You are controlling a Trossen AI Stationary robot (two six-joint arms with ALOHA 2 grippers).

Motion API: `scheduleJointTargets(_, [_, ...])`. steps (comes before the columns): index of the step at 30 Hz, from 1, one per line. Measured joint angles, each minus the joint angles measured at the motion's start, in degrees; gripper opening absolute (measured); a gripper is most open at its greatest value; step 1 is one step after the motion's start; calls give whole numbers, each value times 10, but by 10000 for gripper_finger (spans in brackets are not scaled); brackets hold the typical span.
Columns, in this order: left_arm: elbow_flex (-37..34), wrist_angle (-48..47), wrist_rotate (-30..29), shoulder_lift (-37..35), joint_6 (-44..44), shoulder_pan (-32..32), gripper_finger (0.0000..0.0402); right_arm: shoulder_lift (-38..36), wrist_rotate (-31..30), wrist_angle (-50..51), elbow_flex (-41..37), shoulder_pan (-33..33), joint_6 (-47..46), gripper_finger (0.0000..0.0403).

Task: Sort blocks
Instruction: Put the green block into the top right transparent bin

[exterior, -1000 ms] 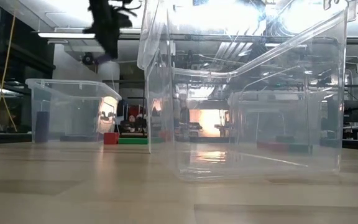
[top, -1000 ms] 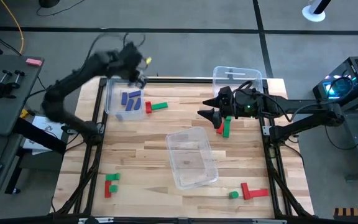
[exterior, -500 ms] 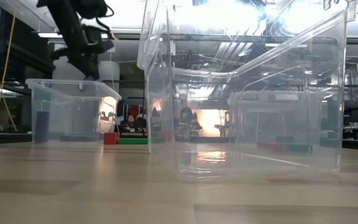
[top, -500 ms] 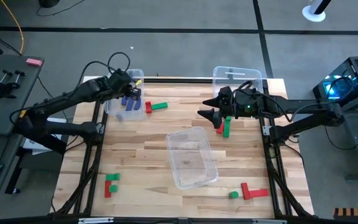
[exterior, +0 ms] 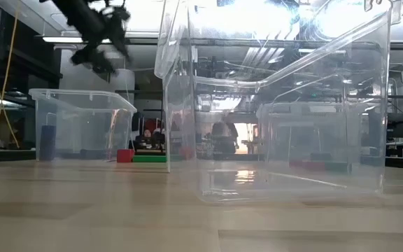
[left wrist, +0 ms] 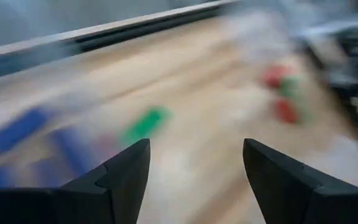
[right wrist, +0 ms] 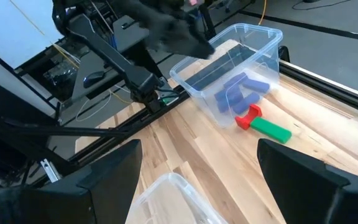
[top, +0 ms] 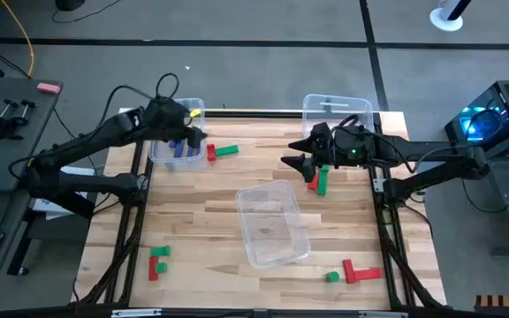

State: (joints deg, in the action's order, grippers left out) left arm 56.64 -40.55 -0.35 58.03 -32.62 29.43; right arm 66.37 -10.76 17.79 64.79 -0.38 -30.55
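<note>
A clear bin [top: 274,223] sits mid-table, blocking straight passage across. Bare wood [top: 197,216] lies open on its left and toward the near edge. Two more bins [top: 159,152] [top: 338,108] stand along the far side.

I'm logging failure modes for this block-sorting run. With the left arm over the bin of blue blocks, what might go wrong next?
1. The left gripper, fingers apart, hangs well above the far-left bin; coming down it might clip the wall and shift the bin.
2. The red block and green bar touch each other beside that bin, so a grab could nudge or take both.
3. The right gripper waits open near the centre bin.
</note>
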Motion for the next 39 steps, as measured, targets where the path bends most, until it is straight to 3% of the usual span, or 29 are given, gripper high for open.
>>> scheduleJointTargets(3, [0, 51, -19, -34, -4, -93, 243, -8, 17, 24, 0, 0, -9, 316])
scheduleJointTargets(8, [0, 130, -162, -66, -19, -279, 241, -21, 72, 165, 0, 35, -101, 316])
scheduleJointTargets(11, [0, 157, -256, -64, -20, -355, 241, -17, 91, 260, 0, 99, -175, 316])
scheduleJointTargets(14, [0, 166, -315, -57, -7, -391, 241, -5, 109, 309, 0, 209, -259, 316])
scheduleJointTargets(19, [0, 167, -335, -53, 35, -389, 241, 62, 78, 316, 0, 388, -424, 316])
scheduleJointTargets(23, [0, 169, -332, -53, 61, -367, 241, 150, 100, 316, 0, 457, -510, 316])
scheduleJointTargets(29, [0, 169, -281, -54, 73, -333, 241, 244, 141, 310, 0, 469, -561, 315])
scheduleJointTargets(39, [0, 169, -238, -54, 73, -313, 241, 299, 190, 277, 0, 469, -596, 315])
